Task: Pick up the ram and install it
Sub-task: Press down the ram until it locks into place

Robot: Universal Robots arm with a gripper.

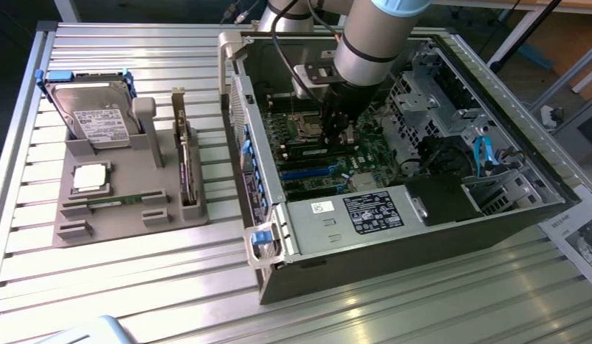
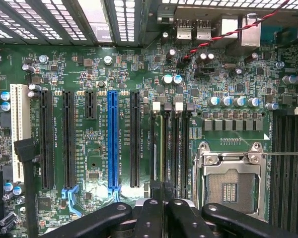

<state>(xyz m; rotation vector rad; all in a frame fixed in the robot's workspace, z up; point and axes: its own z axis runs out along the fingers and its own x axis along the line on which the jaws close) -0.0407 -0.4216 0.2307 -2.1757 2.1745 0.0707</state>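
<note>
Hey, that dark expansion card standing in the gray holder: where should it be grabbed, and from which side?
Probably the expansion card is best taken by its free top edge, near the middle, coming straight down. It stands upright on edge in the gray holder, so both flat faces are exposed there.

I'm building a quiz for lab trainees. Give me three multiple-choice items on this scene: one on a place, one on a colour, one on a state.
1. Where is the robot's black gripper? A over the grey parts tray; B inside the open dark computer case, over the green motherboard; C above the hard drive.
2. What colour is the long slot between black slots? A red; B blue; C yellow.
3. The metal-framed processor socket is: A empty; B filled; C under a fan.
Key: B, its fingers hang over the board; B, the wrist view shows blue; A, bare contacts show.
</note>
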